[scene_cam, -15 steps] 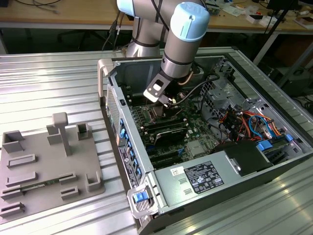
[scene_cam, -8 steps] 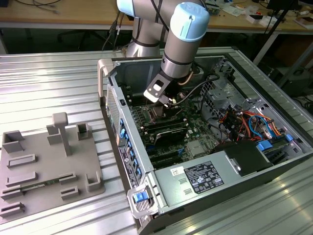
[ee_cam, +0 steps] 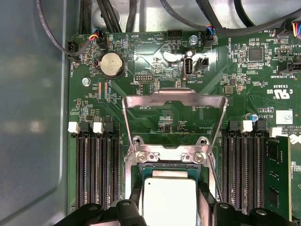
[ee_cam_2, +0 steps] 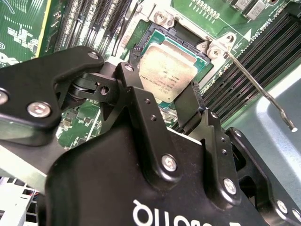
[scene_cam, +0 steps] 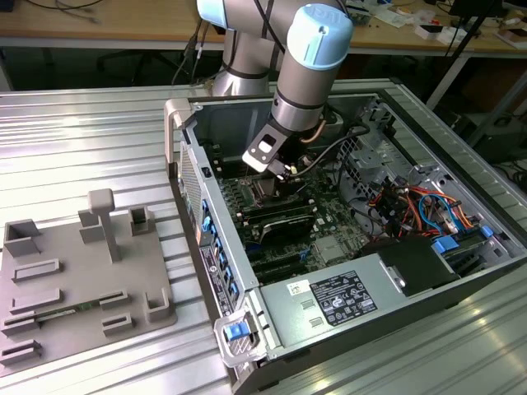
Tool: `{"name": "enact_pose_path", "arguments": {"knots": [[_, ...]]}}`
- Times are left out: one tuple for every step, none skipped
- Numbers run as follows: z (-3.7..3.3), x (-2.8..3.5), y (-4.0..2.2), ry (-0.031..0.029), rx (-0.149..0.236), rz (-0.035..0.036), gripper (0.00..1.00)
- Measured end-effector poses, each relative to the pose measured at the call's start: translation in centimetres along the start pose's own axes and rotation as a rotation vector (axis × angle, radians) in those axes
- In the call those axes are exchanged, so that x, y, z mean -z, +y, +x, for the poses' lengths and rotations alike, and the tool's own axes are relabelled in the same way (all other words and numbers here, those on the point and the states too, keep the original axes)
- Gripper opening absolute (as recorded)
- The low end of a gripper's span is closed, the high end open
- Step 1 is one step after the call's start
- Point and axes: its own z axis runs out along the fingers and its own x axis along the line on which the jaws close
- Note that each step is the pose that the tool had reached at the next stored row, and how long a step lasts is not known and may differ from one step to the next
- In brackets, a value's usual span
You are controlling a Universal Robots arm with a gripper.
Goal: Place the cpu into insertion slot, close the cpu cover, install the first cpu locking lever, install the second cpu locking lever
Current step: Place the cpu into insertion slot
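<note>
gripping the cpu (ee_cam_2: 164, 70) by two opposite edges: gripper (ee_cam_2: 162, 84) clenched on it, fingers (ee_cam_2: 136, 96) set hard against the chip's sides, as far as can be judged in both wrist views. hanging just over the insertion slot (ee_cam: 160, 165), seemingly not yet seated, perhaps a touch askew to the socket in the second wrist view. working inside the open computer case (scene_cam: 216, 271) in the exterior view, with the arm (scene_cam: 309, 74) reaching down to the green board (ee_cam: 141, 42). to do this step well, probably: level the chip first, square its edges to the silvery rim, match corner to corner, lower straight down without sliding across the contacts, and let go only once lying flat; no pressing. keep clear of the cpu cover (ee_cam: 174, 95), standing open at the socket's hinge side, and of the thin locking lever (ee_cam_2: 258, 89), raised and pointing away from the socket. mind also the long black memory slots (ee_cam: 96, 174) flanking the socket on both sides. as for writing: faint grey print on the chip's metal top, white lettering scattered over the board beside connectors and near the coin battery (ee_cam: 112, 64), part of some white letters on the gripper body, and a white label (scene_cam: 333, 300) packed with small print on the grey box (scene_cam: 276, 311) in the exterior view; none of it quoted here.
</note>
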Motion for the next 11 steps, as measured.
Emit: {"name": "enact_pose_path", "arguments": {"knots": [[0.0, 0.0, 0.0, -0.0001, 0.0, 0.0001, 0.55], [-0.01, 0.0, 0.0, -0.0002, 0.001, 0.0001, 0.55], [-0.01, 0.0, 0.0, -0.0002, 0.001, 0.0001, 0.55], [0.01, -0.01, 0.01, -0.0001, 0.001, 0.0, 0.55], [0.01, -0.01, 0.01, 0.0, 0.001, 0.0, 0.55], [0.01, -0.02, 0.01, 0.0001, 0.001, 0.0, 0.55], [0.01, -0.01, 0.01, 0.0001, 0.001, 0.0, 0.55], [0.01, -0.01, 0.01, 0.0001, 0.001, 0.0, 0.55], [0.02, -0.03, 0.01, 0.0007, 0.001, -0.0003, 0.55], [0.04, -0.05, 0.02, 0.0021, 0.001, -0.0003, 0.55], [0.05, -0.08, 0.03, 0.0026, 0.001, -0.0009, 0.59]]}}
